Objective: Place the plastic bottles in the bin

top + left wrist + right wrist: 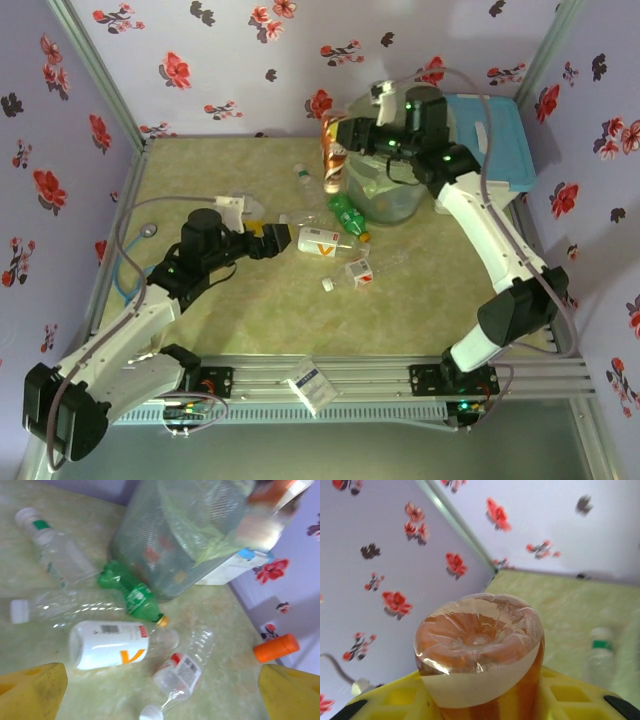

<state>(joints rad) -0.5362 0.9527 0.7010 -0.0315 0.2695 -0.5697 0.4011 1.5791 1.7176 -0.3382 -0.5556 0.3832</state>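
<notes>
Clear plastic bottle with orange label: clamped in the right gripper, raised at the left rim of the round grey-green lined bin, far right. The right wrist view shows its base end-on. Left gripper: fingers apart, just left of the white-labelled bottle lying on the table. The left wrist view shows the green bottle at the bin's foot.

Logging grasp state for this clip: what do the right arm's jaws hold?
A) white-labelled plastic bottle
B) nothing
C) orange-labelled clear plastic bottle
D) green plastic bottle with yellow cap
C: the right jaws are closed around the orange-labelled clear plastic bottle, seen base-on from the right wrist.
</notes>
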